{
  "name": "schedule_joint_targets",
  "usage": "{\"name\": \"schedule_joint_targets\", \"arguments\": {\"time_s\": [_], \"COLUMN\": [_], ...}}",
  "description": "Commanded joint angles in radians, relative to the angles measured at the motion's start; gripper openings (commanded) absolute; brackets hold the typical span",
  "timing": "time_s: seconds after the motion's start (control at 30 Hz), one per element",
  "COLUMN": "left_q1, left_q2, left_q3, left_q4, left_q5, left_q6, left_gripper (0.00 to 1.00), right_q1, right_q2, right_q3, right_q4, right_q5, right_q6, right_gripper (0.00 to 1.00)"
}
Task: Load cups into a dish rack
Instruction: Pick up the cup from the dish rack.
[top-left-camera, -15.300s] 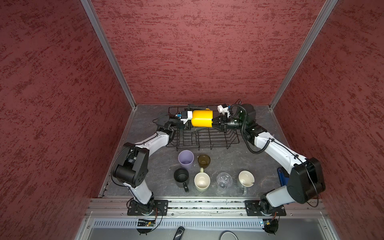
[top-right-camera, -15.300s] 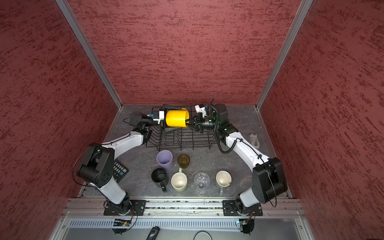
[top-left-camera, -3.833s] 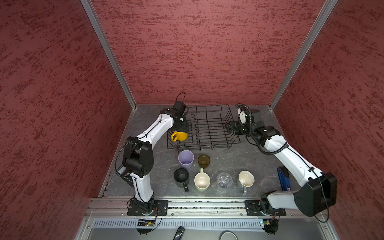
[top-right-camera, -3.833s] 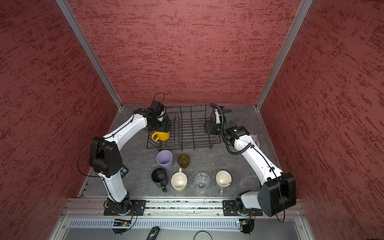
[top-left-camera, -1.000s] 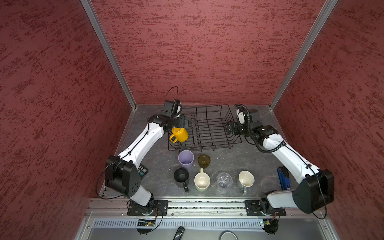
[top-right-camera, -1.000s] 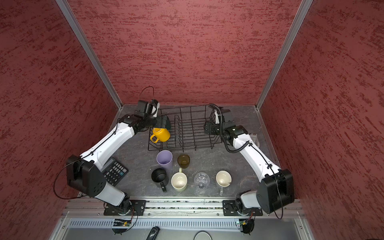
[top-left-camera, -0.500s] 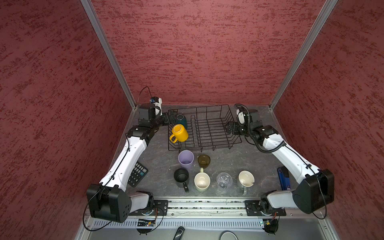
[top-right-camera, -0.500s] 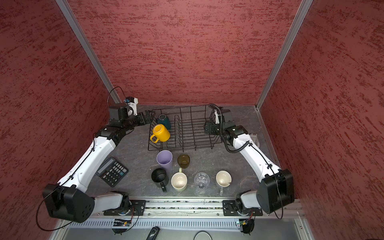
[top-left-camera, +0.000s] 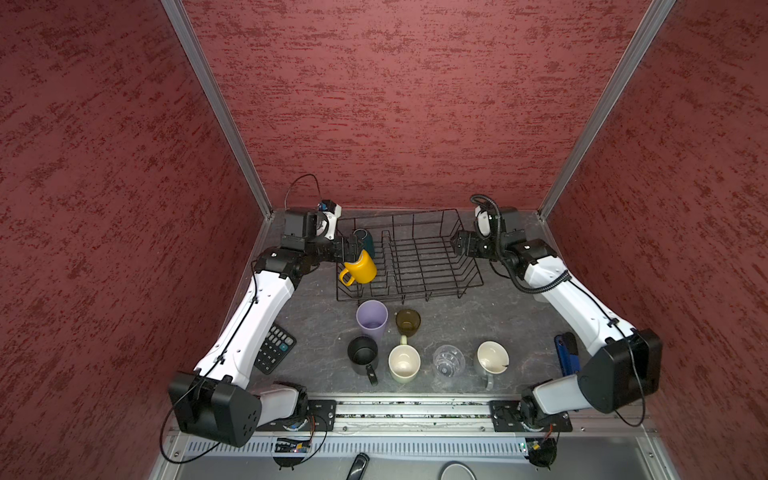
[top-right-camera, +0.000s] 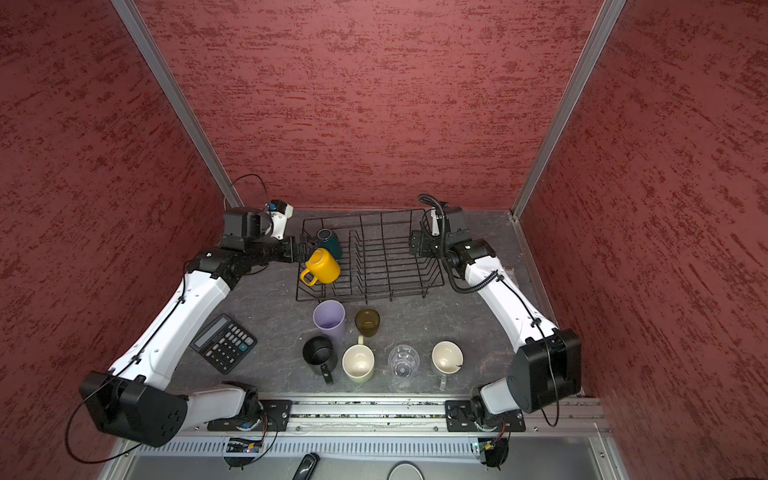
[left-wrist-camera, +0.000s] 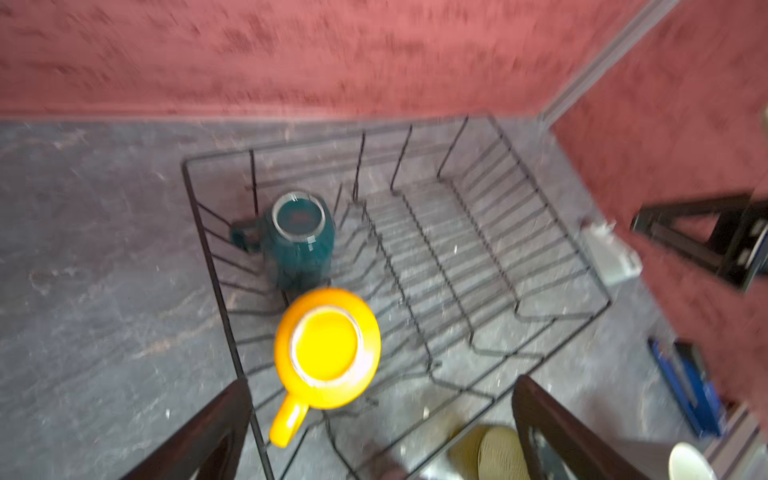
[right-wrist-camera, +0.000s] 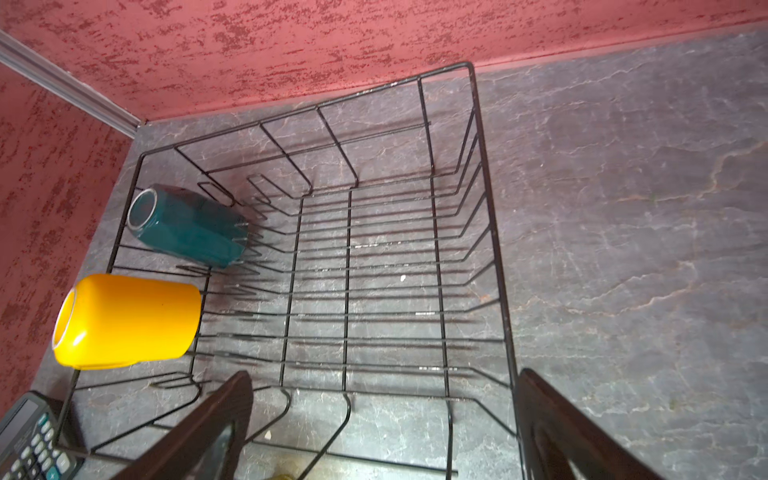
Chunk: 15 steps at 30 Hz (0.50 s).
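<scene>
Counting two cups (top-left-camera: 372, 318) in the rack (top-left-camera: 432, 262): yellow mug (top-left-camera: 360, 268) at its nine o'clock, tilted on the side wires; teal mug (top-left-camera: 365, 241) at ten o'clock. Six more wait on the table (top-left-camera: 316, 307) at six o'clock. Left gripper (top-left-camera: 351, 247), fingers (left-wrist-camera: 216, 428) apart, hangs just beside the yellow mug; right gripper (top-left-camera: 457, 245), fingers apart and empty, at three o'clock. Risk, we judge: a brushing finger tips the yellow mug out.
</scene>
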Motion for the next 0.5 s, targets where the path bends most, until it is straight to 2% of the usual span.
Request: {"name": "schedule_joint_targets", "arguments": {"time_s": [0.0,0.13,0.47], "left_q1": [-0.047,-0.129,-0.157], "left_q2": [0.038,0.092,0.232], "left_q3": [0.005,0.008,0.052], "left_q4": [-0.169,-0.197,-0.111], "left_q5": [-0.144,-0.225,-0.312], "left_q6": [0.039,0.001,-0.042], "left_gripper": [0.99,1.00,1.00], "right_q1": [-0.018,-0.042,-0.076], "right_q2": [0.021,0.041,0.062], "right_q3": [0.044,0.063,0.045], "right_q4": [-0.004,-0.009,0.022], "right_q5": [0.020,0.003,-0.075], "right_q6": [-0.016,-0.037,-0.051], "right_gripper": [0.99,0.99,0.99]}}
